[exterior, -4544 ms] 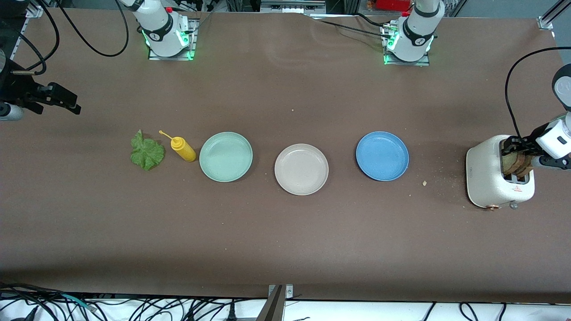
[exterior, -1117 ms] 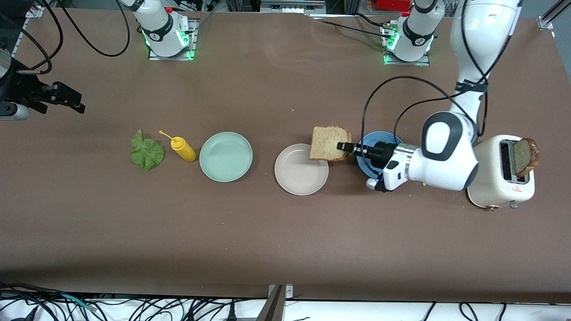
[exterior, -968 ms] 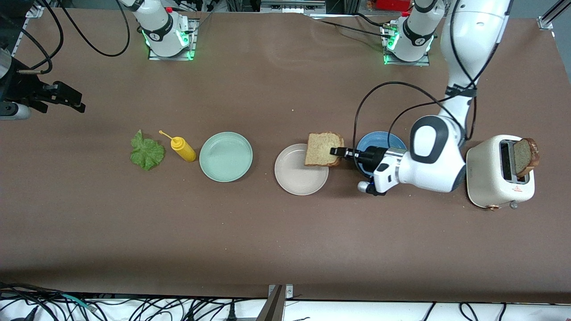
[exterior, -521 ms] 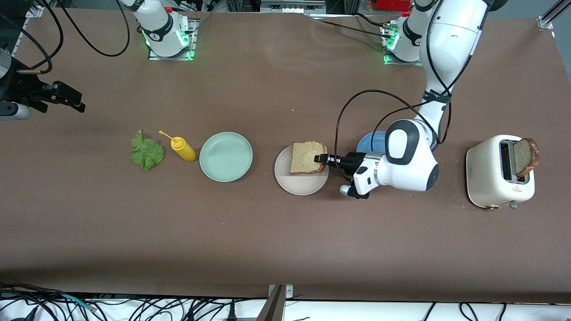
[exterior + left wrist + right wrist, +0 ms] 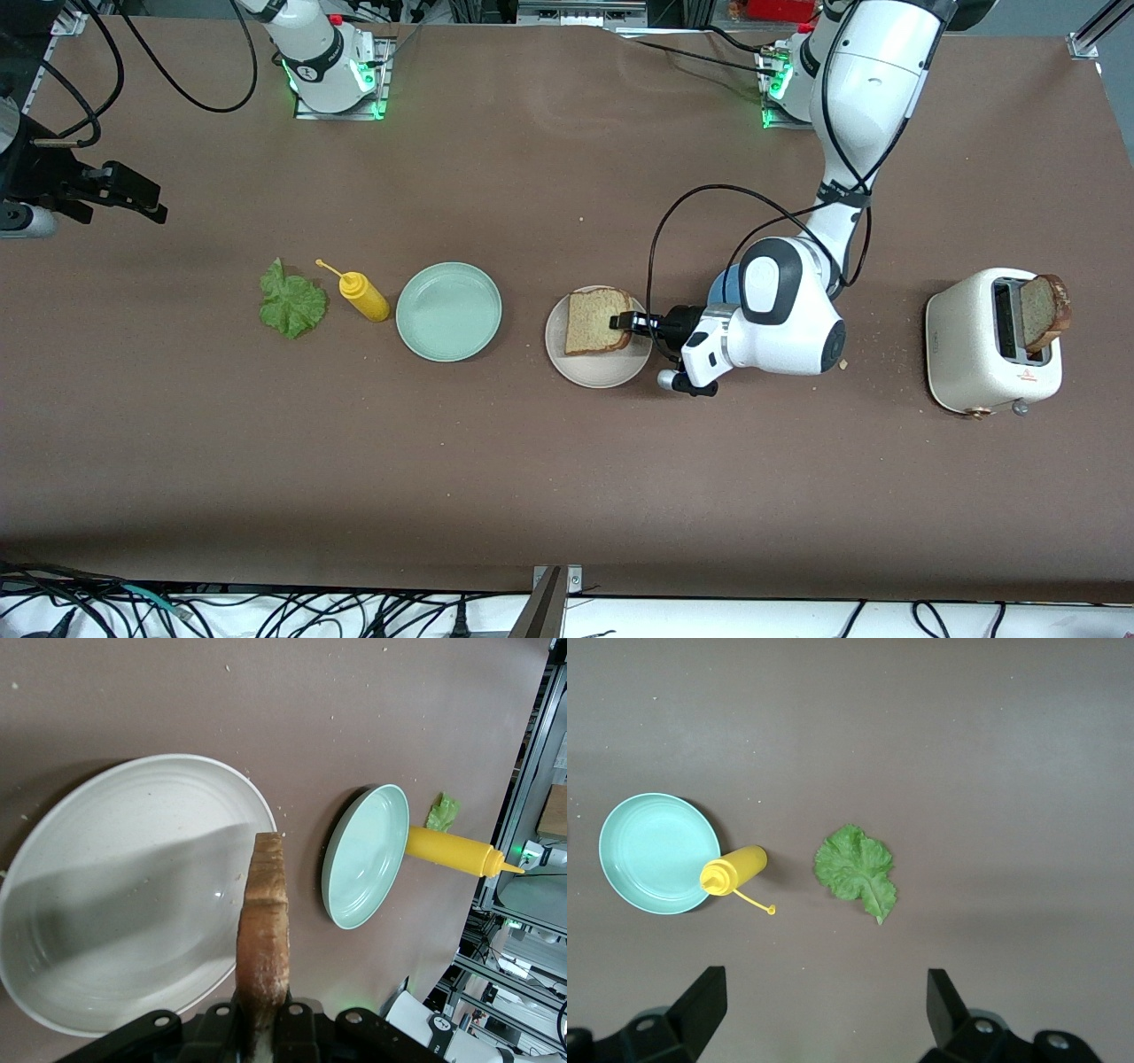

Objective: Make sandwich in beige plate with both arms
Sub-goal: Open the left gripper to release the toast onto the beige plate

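Left gripper (image 5: 625, 321): jaws clamped on one edge of a bread slice (image 5: 594, 321), holding it over the beige plate (image 5: 592, 372). Right gripper (image 5: 824, 1005): jaws spread wide, holding nothing, waiting above the lettuce leaf (image 5: 856, 870) and yellow squeeze bottle (image 5: 735, 870). A second bread slice (image 5: 1043, 310) stands in the toaster (image 5: 970, 354)

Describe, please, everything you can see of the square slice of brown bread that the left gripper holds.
The square slice of speckled brown bread has a light tan face and a darker crust along its edges. The left gripper is shut on one edge of it, the one toward the left arm's end of the table. In the left wrist view the slice stands on edge, its thin crust side showing, over the round pale beige plate and casting a shadow into it. Whether it already touches the plate cannot be told.
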`<state>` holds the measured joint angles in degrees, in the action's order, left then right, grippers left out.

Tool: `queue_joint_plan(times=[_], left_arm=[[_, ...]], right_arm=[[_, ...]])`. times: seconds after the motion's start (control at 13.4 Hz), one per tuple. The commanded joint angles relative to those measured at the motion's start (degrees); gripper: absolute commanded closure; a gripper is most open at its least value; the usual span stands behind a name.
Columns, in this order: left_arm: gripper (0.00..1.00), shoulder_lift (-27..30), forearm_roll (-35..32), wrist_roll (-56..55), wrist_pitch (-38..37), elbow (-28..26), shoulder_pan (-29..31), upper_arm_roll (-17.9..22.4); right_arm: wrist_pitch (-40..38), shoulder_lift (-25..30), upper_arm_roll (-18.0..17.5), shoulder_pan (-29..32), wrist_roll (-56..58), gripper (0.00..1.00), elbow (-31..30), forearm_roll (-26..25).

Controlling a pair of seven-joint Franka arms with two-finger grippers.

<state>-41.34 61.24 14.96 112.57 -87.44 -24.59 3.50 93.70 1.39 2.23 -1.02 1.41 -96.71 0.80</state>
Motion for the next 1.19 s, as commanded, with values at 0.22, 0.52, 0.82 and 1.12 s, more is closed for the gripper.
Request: queue_joint_plan(times=[0.22, 0.52, 0.82, 1.12], left_arm=[[1.00, -1.7, 2.7, 1.1, 2.3, 1.3, -2.3, 0.6], [0.40, -2.3, 2.0, 1.1, 3.0, 1.2, -2.0, 0.7], [0.26, -2.4, 1.8, 0.9, 3.0, 1.0, -1.6, 1.0], [0.06, -2.2, 1.8, 0.2, 3.0, 0.9, -1.0, 1.8]], right_arm=[[-0.8, 0.5, 0.3, 0.0, 0.8, 0.00, 0.2, 0.6], [-0.5, 0.5, 0.3, 0.0, 0.8, 0.00, 0.2, 0.5], [-0.4, 0.5, 0.2, 0.0, 0.8, 0.00, 0.2, 0.3], [-0.3, 0.3, 0.9, 0.0, -0.2, 0.00, 0.3, 0.5]])
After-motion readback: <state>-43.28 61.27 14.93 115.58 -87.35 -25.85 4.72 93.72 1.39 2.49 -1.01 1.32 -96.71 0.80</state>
